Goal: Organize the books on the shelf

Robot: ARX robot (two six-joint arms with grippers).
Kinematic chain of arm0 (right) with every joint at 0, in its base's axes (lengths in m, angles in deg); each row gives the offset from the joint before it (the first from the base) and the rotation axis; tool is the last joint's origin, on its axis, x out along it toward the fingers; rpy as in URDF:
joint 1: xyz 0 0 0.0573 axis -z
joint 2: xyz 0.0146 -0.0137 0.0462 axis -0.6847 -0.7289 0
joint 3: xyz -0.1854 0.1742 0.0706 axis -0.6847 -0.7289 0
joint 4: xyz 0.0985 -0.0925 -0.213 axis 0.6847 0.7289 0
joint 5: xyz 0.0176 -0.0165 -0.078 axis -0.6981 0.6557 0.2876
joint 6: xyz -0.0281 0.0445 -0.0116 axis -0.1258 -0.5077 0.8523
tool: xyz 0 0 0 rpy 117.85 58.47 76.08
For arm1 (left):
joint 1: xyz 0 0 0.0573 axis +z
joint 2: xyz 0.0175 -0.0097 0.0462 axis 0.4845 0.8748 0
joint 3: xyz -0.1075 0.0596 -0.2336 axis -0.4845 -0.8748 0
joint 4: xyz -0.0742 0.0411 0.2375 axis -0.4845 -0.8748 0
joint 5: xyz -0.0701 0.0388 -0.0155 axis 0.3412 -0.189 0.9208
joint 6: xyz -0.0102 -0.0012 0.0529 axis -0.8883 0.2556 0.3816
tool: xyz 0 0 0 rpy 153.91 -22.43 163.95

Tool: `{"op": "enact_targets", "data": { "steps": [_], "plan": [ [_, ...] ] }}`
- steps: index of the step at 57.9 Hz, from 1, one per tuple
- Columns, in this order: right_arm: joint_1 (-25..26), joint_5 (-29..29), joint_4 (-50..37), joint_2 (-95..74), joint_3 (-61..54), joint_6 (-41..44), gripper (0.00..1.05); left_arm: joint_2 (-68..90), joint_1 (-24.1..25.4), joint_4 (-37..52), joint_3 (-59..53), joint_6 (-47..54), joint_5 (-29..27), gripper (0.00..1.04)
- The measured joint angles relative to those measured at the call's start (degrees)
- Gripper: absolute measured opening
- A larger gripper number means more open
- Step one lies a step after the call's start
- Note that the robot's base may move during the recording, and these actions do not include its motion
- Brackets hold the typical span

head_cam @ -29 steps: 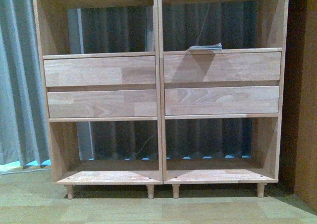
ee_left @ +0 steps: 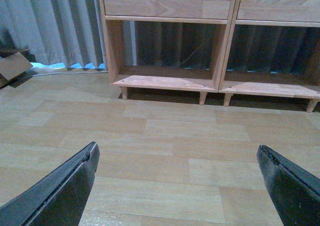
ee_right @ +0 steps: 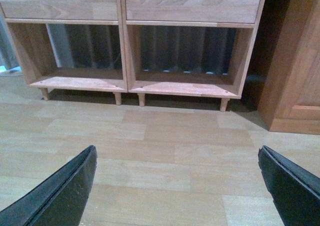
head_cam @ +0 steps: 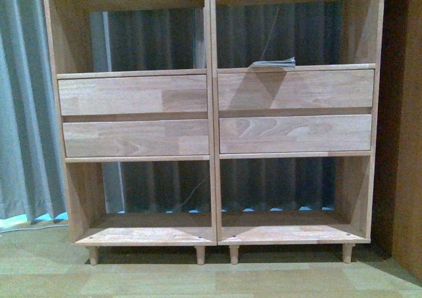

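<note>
Lying flat, long edge sideways, the books (head_cam: 273, 64) sit high on the shelf (head_cam: 135, 95), up and ahead of the right gripper (ee_right: 176, 148), which is likely nearer than the left gripper (ee_left: 176, 148); both are spread wide and empty.

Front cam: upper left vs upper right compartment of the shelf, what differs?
The upper right compartment holds thin books lying flat at its front edge; the upper left compartment shows none. Behind the upper left compartment a pale strip shows beside the dark curtain; behind the upper right one there is only dark curtain. Shared: same pale wood, open backs, each above two drawer fronts.
</note>
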State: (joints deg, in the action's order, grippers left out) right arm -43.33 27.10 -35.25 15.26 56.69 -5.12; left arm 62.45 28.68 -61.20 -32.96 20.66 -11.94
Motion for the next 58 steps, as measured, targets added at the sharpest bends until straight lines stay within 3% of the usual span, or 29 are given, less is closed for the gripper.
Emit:
{"op": "enact_targets", "data": {
  "steps": [58],
  "plan": [
    [0.00,0.00,0.00,0.00,0.00,0.00,0.98,0.00,0.04,0.00,0.00,0.00,0.02,0.97]
  ]
}}
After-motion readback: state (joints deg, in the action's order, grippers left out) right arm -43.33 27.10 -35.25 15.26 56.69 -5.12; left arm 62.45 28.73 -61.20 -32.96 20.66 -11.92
